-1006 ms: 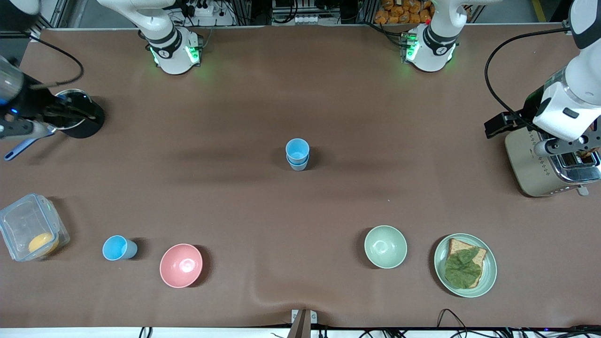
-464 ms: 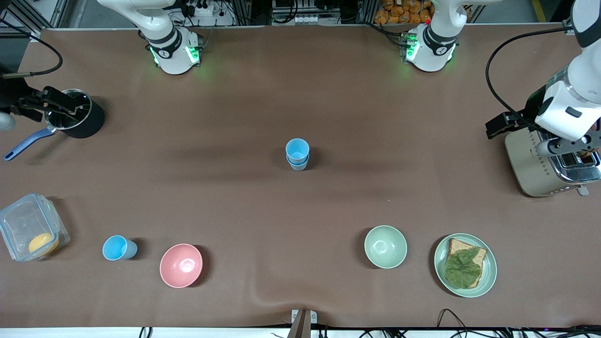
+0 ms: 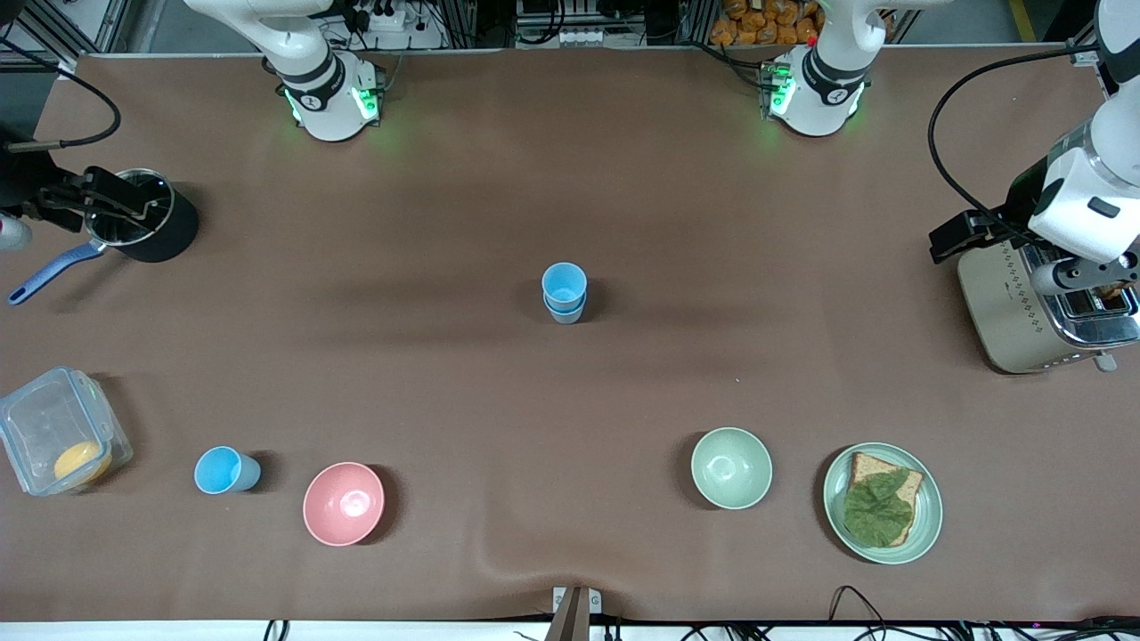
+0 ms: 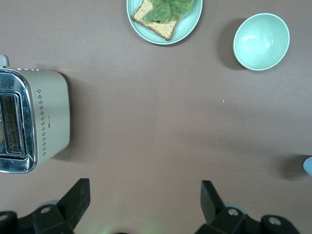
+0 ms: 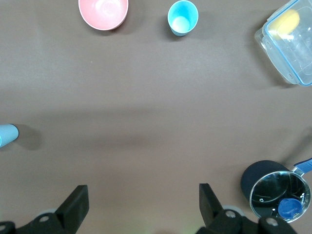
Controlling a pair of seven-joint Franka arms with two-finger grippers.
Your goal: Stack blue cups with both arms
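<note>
A stack of two light-blue cups (image 3: 564,292) stands upright mid-table; its edge shows in the left wrist view (image 4: 308,165) and the right wrist view (image 5: 7,134). A single blue cup (image 3: 224,470) stands upright near the front camera, toward the right arm's end, beside the pink bowl (image 3: 344,503). It also shows in the right wrist view (image 5: 183,17). My right gripper (image 5: 142,202) is open and empty, high up by the black pot (image 3: 147,223). My left gripper (image 4: 145,200) is open and empty, high over the toaster (image 3: 1042,307).
A pale green bowl (image 3: 731,467) and a green plate (image 3: 926,525) with toast and lettuce sit near the front camera, toward the left arm's end. A clear lidded container (image 3: 58,441) lies at the right arm's end. The blue-handled pot holds a blue object (image 5: 288,208).
My right hand has risen slightly, still by the black pot. My left hand has hardly moved. The cups have not moved.
</note>
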